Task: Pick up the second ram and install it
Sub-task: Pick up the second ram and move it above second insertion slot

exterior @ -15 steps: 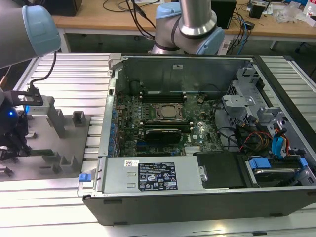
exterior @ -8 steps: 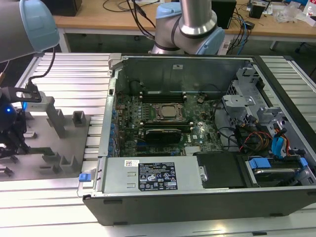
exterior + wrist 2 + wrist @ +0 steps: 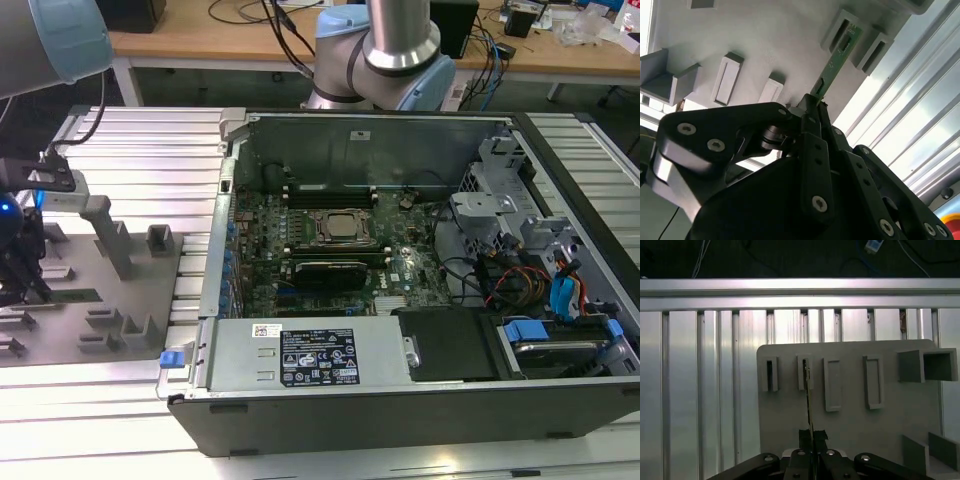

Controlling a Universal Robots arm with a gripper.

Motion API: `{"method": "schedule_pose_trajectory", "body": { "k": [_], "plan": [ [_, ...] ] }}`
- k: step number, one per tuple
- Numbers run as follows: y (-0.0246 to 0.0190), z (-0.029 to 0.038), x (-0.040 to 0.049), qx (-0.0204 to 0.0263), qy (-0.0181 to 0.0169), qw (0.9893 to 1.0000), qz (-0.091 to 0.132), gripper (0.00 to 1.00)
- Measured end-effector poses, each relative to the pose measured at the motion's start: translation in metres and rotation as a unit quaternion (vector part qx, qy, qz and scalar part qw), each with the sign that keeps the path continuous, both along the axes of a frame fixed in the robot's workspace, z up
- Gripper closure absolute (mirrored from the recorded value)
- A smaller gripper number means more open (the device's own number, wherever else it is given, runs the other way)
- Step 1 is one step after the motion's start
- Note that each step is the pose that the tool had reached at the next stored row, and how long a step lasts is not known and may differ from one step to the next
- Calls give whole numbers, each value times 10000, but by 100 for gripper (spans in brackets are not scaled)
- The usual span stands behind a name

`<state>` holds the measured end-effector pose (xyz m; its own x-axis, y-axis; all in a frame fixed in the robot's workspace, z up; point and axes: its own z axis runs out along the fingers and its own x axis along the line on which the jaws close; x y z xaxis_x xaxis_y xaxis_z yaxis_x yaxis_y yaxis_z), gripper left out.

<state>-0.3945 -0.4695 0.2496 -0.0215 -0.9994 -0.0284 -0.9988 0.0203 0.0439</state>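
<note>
The gripper (image 3: 20,268) hangs over the desk's (image 3: 150,150) corner at the exterior view's left, above a grey fixture plate (image 3: 140,290) that lies flat on the slotted aluminium. In both wrist views the fingers (image 3: 810,145) (image 3: 804,436) are drawn narrow, pinching the near end of the second ram (image 3: 837,60). It is a thin green stick, seen edge-on in the first wrist view (image 3: 808,390). Its far end reaches over a slot block (image 3: 805,371), which is 1 of 4 (image 3: 873,382) standing in a row on the plate. That row has 1 block on one side of it and 2 on the other. An open grey box (image 3: 927,365) stands past the row's end.

In the exterior view a tall grey post (image 3: 108,235) and a few low blocks (image 3: 160,240) rise from the plate between the gripper and the open computer case (image 3: 400,410). The case takes up the middle and the exterior view's right of the desk.

Inside the case the green motherboard (image 3: 260,220) lies flat with the CPU socket (image 3: 337,227) near its middle. Dark memory slots (image 3: 330,190) lie on the socket's far side and a black rectangular card (image 3: 325,270) on its near side. Red, orange and blue cables (image 3: 530,280) tangle by the drive bay. A metal cover (image 3: 240,350) along the near wall carries a black and white label (image 3: 315,357). I cannot make out its print from here. The arm's base (image 3: 385,60) stands behind the case.
</note>
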Motion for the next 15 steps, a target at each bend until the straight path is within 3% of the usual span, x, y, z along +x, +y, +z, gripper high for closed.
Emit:
{"method": "schedule_pose_trajectory", "body": {
  "k": [15],
  "plan": [
    [0,252,0,0,0,10000,0,86]
  ]
}}
